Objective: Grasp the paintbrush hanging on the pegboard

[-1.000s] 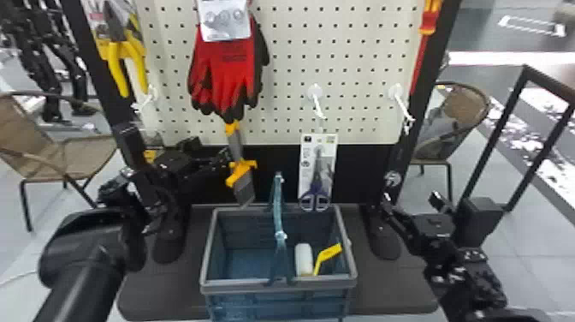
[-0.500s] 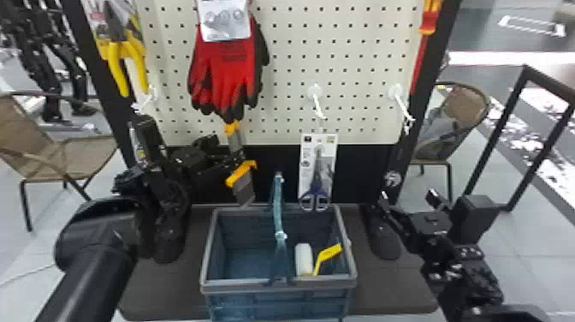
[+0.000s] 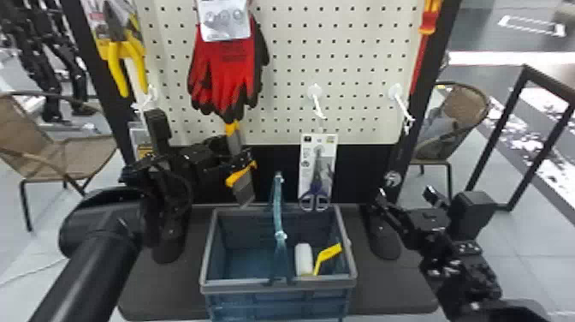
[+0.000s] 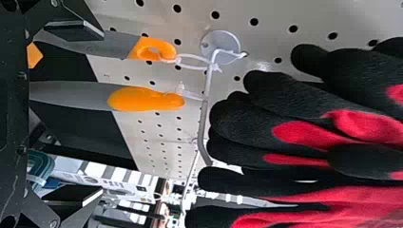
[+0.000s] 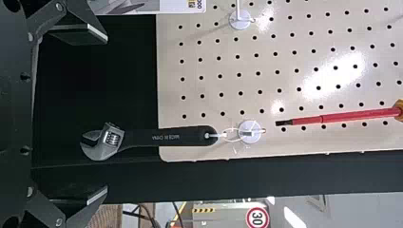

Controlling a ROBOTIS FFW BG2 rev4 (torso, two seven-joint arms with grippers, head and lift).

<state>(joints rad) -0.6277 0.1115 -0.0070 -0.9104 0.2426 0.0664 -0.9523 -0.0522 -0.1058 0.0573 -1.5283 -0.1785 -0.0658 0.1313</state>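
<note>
**Layout.** The pegboard (image 3: 355,64) is standing at the far side of the black table (image 3: 385,287). A grey basket (image 3: 278,283) is sitting at the near centre of the table. It is holding a small white roller (image 3: 303,259) with a yellow handle.

**Task item.** The paintbrush (image 3: 240,171) is hanging left of centre on the board, directly below the red and black gloves (image 3: 222,73). Its bristles are pointing down, just beyond the far left corner of the basket. In the left wrist view two grey orange-ended handles (image 4: 142,100) are showing side by side, tied by white cord to a white hook (image 4: 219,45). Whether the second one is another brush cannot be told.

**Left arm.** The left gripper (image 3: 229,156) is sitting at the paintbrush, about level with its yellow band. Its fingers are spread apart, with the handles lying between them. One finger is overlapping the nearer handle, but contact cannot be confirmed.

**Right arm.** The right gripper (image 5: 102,115) is waiting over the near right of the table, fingers spread and holding nothing. It is facing the right part of the board, where a black wrench (image 5: 142,137) is hanging from a hook with a red screwdriver (image 5: 342,115) above it.

**Other items.** Packaged scissors (image 3: 316,171) are hanging at the centre of the board. Yellow pliers (image 3: 122,55) are hanging at its far left.
</note>
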